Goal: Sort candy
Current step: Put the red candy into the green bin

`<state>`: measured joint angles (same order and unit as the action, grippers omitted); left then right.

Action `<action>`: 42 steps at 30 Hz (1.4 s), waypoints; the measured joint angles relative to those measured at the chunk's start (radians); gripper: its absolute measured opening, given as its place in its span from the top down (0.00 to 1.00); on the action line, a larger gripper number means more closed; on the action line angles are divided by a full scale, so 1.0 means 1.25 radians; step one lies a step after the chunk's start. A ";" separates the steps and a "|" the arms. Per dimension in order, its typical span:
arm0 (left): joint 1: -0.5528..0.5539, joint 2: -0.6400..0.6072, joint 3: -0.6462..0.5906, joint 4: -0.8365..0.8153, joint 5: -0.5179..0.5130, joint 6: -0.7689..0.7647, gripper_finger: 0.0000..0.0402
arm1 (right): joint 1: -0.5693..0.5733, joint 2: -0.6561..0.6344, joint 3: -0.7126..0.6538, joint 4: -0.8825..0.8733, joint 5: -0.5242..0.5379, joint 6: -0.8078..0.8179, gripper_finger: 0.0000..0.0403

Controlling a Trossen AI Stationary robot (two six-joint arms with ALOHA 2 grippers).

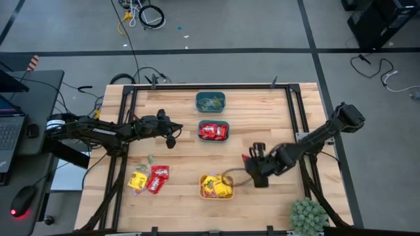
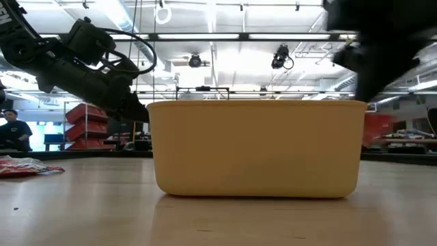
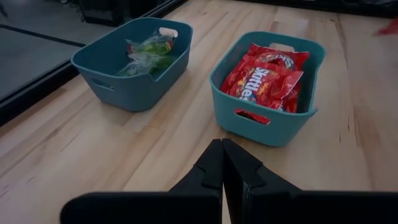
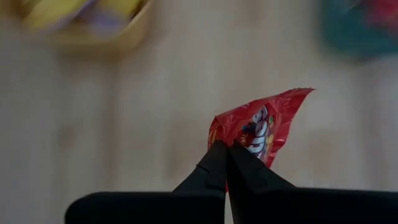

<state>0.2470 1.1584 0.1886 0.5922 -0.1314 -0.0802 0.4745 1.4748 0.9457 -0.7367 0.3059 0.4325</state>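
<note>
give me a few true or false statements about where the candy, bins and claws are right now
1. The right claw is shut on a red packet. True.
2. The teal bin nearer the table's middle holds yellow packets. False: it holds red ones.
3. The far teal bin holds pale green candy. True.
4. The left claw grips a candy. False: it is shut on nothing.
5. No candy lies loose on the table. False: red and yellow packets lie by the left arm.
</note>
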 joint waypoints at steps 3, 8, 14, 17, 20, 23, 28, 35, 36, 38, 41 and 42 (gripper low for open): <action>0.000 0.000 0.000 0.002 0.000 -0.001 0.99 | -0.067 -0.005 0.036 0.019 0.052 -0.105 1.00; 0.000 0.000 0.000 0.003 0.000 -0.001 0.99 | -0.205 0.035 0.104 0.126 0.067 -0.326 1.00; 0.000 0.000 0.000 0.002 0.000 0.017 0.99 | -0.344 0.140 0.185 0.200 -0.011 -0.484 1.00; 0.000 0.000 0.000 0.002 -0.003 0.020 0.99 | -0.393 0.203 0.219 0.196 -0.043 -0.514 1.00; 0.000 0.000 0.000 0.002 -0.005 0.020 0.99 | -0.428 0.261 0.246 0.171 -0.073 -0.516 1.00; 0.000 0.000 0.000 0.001 -0.005 0.020 0.99 | -0.447 0.309 0.265 0.125 -0.079 -0.515 1.00; 0.000 0.000 0.000 0.000 -0.005 0.019 0.99 | -0.455 0.339 0.276 0.114 -0.098 -0.497 0.94; 0.000 0.000 0.000 0.000 -0.005 0.016 0.99 | -0.454 0.289 0.276 0.113 -0.100 -0.451 0.67; 0.000 0.000 0.000 0.000 -0.005 0.016 0.98 | -0.454 0.279 0.276 0.113 -0.100 -0.448 0.64; 0.000 0.000 0.000 0.000 -0.005 0.016 0.98 | -0.454 0.258 0.276 0.113 -0.100 -0.454 0.57; 0.000 0.000 0.000 0.000 -0.006 0.016 0.98 | -0.455 0.226 0.276 0.114 -0.099 -0.479 0.52; 0.000 0.000 0.000 0.000 -0.006 0.014 0.98 | -0.460 0.219 0.274 0.120 -0.099 -0.487 0.52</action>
<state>0.2470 1.1584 0.1886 0.5926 -0.1385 -0.0626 -0.1000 1.7489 1.2885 -0.5868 0.1825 -0.1761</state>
